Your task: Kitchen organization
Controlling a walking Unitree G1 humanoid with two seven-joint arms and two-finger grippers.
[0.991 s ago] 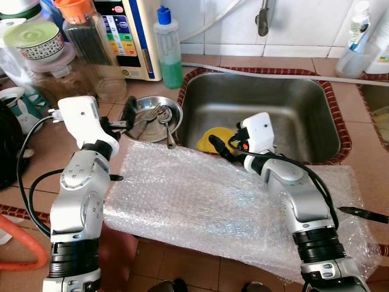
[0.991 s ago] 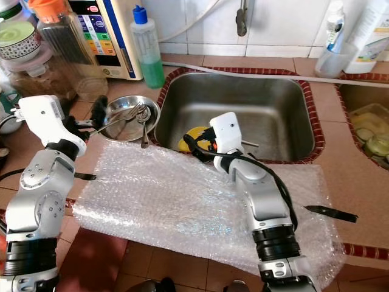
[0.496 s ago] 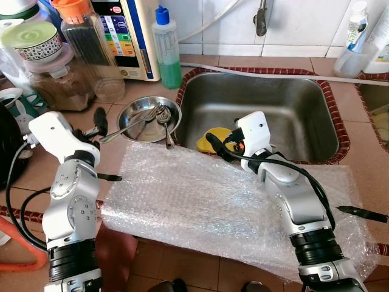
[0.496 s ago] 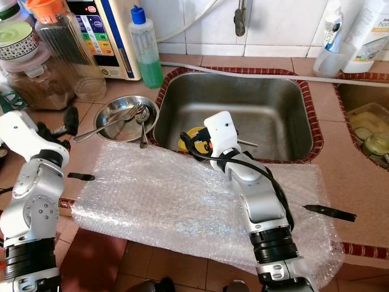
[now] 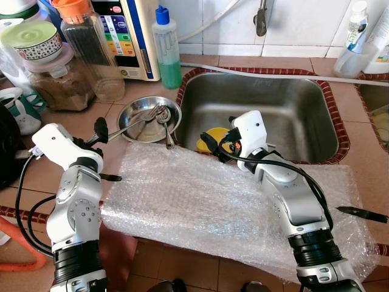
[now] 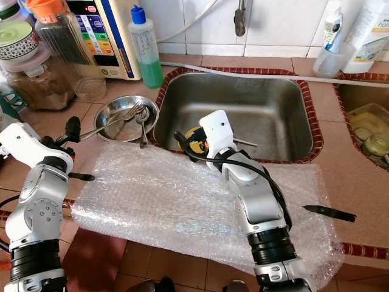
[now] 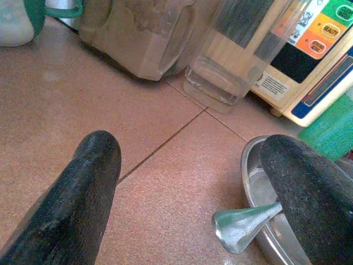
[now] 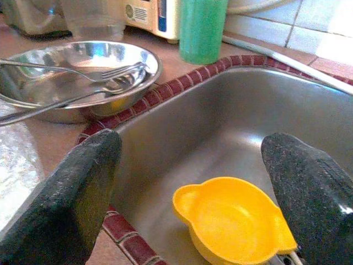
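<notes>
White appliance (image 7: 317,49): orange button label reads "BEAUTY"; other panel labels, bottle labels too small to read.

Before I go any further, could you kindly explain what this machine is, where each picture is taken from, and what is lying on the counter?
This is a humanoid robot with two silver arms, each ending in two long black fingers. The two wide pictures come from a camera pair on its head, looking down at a tiled kitchen counter. The two close pictures come from cameras on its wrists, looking along the fingers.

On the counter lies a sheet of bubble wrap, with a steel bowl of cutlery behind it. A yellow bowl sits in the sink, and a green soap bottle stands beside it.

The left gripper is open beside the steel bowl. The right gripper is open above the yellow bowl. Neither holds anything.
</notes>
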